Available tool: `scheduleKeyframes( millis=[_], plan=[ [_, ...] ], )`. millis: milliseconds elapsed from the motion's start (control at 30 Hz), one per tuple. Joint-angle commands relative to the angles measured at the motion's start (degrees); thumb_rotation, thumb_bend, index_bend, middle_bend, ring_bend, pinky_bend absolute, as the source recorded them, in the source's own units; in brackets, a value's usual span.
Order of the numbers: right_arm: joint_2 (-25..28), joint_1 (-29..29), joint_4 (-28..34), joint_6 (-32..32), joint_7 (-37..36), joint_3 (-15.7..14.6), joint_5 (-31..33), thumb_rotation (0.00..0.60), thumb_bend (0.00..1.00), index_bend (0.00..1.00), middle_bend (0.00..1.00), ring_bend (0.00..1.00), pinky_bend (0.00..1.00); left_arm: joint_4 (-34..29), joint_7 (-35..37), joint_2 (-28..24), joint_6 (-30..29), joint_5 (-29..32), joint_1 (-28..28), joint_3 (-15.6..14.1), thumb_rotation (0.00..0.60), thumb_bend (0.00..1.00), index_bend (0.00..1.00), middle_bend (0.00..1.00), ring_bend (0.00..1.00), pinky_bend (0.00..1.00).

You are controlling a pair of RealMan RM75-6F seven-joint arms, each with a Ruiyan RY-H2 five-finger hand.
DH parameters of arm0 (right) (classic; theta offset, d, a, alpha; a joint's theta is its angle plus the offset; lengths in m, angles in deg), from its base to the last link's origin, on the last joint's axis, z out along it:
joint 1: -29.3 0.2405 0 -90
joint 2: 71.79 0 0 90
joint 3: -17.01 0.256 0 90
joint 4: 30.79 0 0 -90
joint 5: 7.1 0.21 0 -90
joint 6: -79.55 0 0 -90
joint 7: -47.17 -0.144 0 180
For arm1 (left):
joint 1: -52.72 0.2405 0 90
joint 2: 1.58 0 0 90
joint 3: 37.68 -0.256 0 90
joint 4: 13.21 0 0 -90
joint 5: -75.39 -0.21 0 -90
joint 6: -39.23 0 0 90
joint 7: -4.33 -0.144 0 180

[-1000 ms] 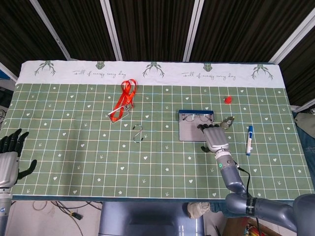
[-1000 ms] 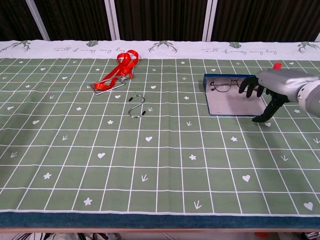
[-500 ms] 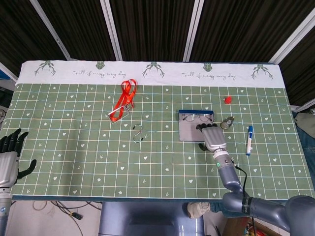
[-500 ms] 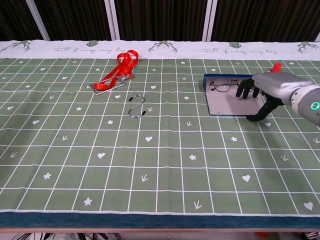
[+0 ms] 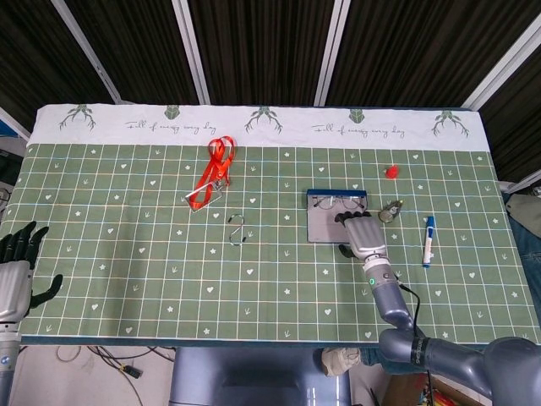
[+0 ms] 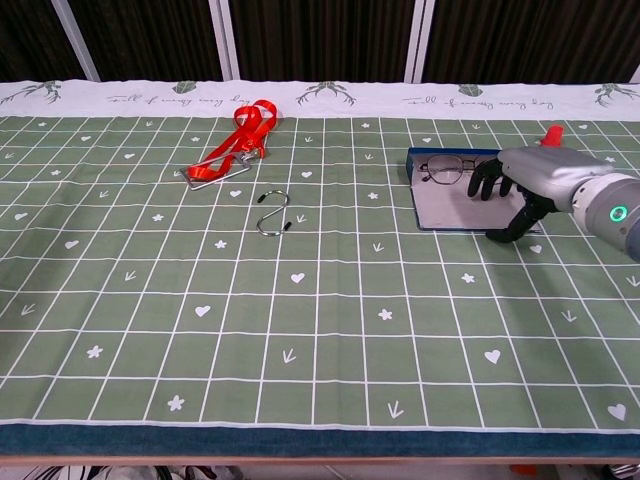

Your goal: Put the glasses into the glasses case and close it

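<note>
The right hand [image 6: 522, 187] hangs over the near right part of the open blue glasses case [image 6: 455, 205], fingers curled downward and apart, grasping nothing. The thin metal-framed glasses [image 6: 447, 169] lie in the case along its far edge, just beyond the fingertips. They look light and fragile, so the lid is probably the safer thing to grip. The left hand [image 5: 15, 275] hovers open above the counter [image 5: 127, 271] edge, well apart. An orange lanyard [image 5: 211, 173] and silver S-hook [image 5: 238, 229] lie leftward.

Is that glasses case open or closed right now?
Open: the glasses case lies flat, its grey inside showing, with the glasses resting uncovered in it.
</note>
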Motion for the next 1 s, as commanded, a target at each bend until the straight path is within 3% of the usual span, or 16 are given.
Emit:
scheduleKeyframes(
  millis=[33, 600, 1000],
  plan=[
    [-0.26, 0.04, -0.33, -0.19, 0.04, 0.26, -0.07, 0.600, 0.36, 0.33, 0.32, 0.31, 0.27, 0.00, -0.01, 0.01, -0.03, -0.03, 0.00, 0.00, 0.600, 0.31, 0.07, 0.00, 0.00, 0.00],
    [-0.69, -0.26, -1.19, -1.50, 1.06, 0.82, -0.48, 0.600, 0.37, 0.33, 0.31, 0.30, 0.27, -0.07, -0.19, -0.05, 0.10, 0.16, -0.03, -0.02, 0.600, 0.31, 0.07, 0.00, 0.00, 0.00],
    [-1.10, -0.19, -1.59, -1.92, 0.42, 2.09, -0.65, 0.600, 0.55, 0.35, 0.34, 0.31, 0.27, -0.16, -0.31, -0.13, 0.30, 0.37, -0.06, -0.06, 0.600, 0.31, 0.07, 0.00, 0.00, 0.00]
  ],
)
